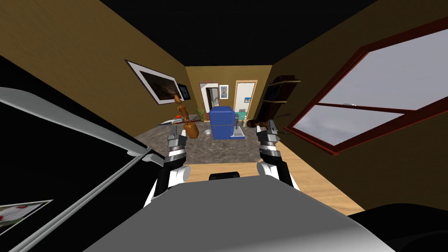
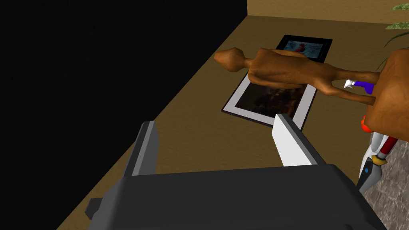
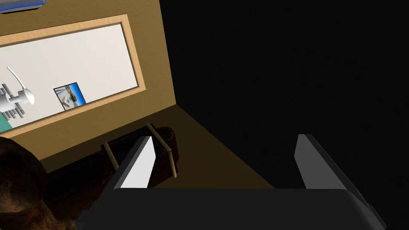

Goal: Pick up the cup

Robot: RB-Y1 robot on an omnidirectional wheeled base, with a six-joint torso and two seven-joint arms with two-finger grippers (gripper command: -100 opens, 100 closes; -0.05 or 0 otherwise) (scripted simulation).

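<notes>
Looking down a brown-walled room at a mottled grey counter [image 1: 218, 151], with a window [image 1: 376, 87] off to the right.

Holding left gripper [image 2: 215, 121] and right gripper [image 3: 224, 139] up side by side over the counter's near edge. Keeping both sets of fingers spread apart, clamping nothing.

Seeing past the left fingers: a brown figurine [image 2: 287, 72] standing on the counter, a framed picture [image 2: 271, 104] on the wall behind it, and a knife-like tool [image 2: 375, 159] with a red and white handle lying beside the figurine's base.

Seeing near the right gripper: a dark brown rounded thing [image 3: 18, 187] just beside it, and a dark shelf [image 3: 136, 159] against the wall beyond.

Spotting a small grey cup [image 1: 207, 132] further out, sitting on the counter between the figurine and a blue box [image 1: 224, 122], just beside the box. Reading it as the cup only tentatively, being too small to show a handle or its shape. Placing it ahead of the left gripper and inward of it, apart from both grippers.

Judging progress at zero: not reaching, not touching, not lifting yet. Leaving everything to do: choosing an arm (probably the left, being nearer), bringing open fingers around the cup, closing, raising. Expecting tight clearance, with figurine and box flanking it.
</notes>
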